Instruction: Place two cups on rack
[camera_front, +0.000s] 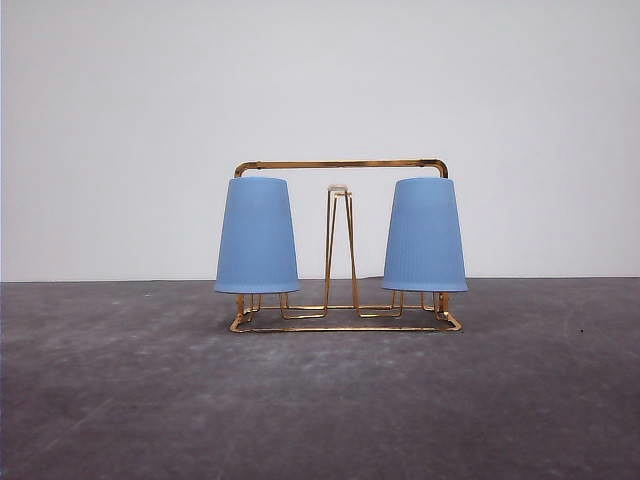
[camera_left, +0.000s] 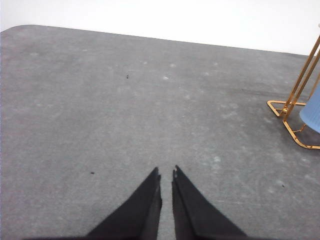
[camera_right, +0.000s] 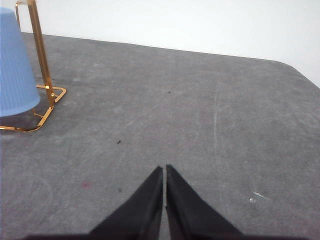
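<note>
**Grippers empty, both cups on the rack**

The left gripper (camera_left: 166, 174) hangs over bare grey table (camera_left: 125, 125), its fingertips nearly together and holding nothing; a corner of the rack (camera_left: 292, 107) lies well apart from it. The right gripper (camera_right: 164, 169) has its fingertips drawn together, also empty, with the rack's other end well away. In the front view the rack (camera_front: 342, 164) stands upright on the table. The left cup (camera_front: 257, 235) and right cup (camera_front: 424, 235) sit upside down on the rack's two ends, either side of its white-tipped middle prong (camera_front: 338, 190).

Even, soft light, faint shadows, sharp focus, no glare.
</note>
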